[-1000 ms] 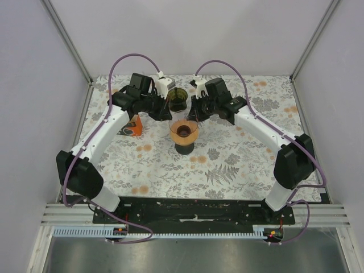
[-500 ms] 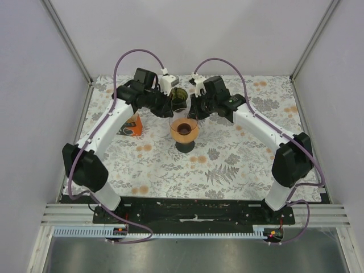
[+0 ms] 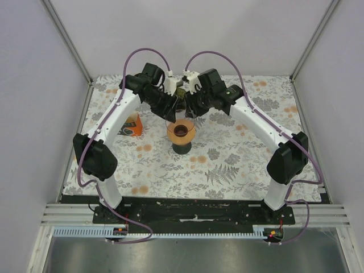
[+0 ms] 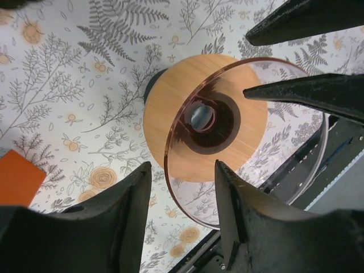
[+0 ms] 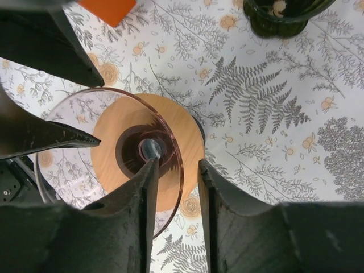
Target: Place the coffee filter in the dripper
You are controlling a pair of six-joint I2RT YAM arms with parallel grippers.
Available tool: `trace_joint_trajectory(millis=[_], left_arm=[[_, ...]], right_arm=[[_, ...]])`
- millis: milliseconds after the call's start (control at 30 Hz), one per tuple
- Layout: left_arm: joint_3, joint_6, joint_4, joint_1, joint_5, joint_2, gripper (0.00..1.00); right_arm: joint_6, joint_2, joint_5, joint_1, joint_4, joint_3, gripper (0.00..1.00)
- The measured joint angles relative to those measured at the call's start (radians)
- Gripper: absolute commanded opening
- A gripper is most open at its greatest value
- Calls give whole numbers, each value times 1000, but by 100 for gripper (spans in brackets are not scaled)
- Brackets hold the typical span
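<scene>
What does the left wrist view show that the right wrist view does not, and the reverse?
Only the left wrist view clearly shows a dark strip beyond the edge of the floral tablecloth. Only the right wrist view clearly shows the dark green glass. Both show the wood-collared dripper, the orange box, the tablecloth, and the left gripper and right gripper.

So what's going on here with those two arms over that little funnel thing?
Two robot arms meet over a coffee dripper in the middle of the table. The left arm and the right arm each hold open jaws astride its clear rim, one from each side. No paper filter shows in the cone or in either arm's jaws. An orange box and a dark cup stand nearby.
</scene>
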Motion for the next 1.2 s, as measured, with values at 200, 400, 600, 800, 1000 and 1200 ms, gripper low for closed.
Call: trace_joint_trajectory(millis=[200, 400, 600, 800, 1000, 1200], left_arm=[[82, 9, -27, 2, -2, 0, 66], [286, 9, -68, 69, 17, 23, 71], [401, 8, -45, 261, -37, 18, 57], [314, 77, -55, 396, -127, 27, 49], [219, 48, -62, 474, -197, 109, 54], [-45, -58, 32, 474, -251, 89, 46]], right_arm=[[-26, 0, -6, -2, -58, 100, 69], [-64, -21, -11, -8, -85, 151, 75], [-95, -100, 6, -60, -98, 149, 75], [-108, -171, 27, -103, -97, 94, 76], [-114, -171, 40, -104, -104, 37, 75], [-121, -170, 43, -105, -111, 31, 75]])
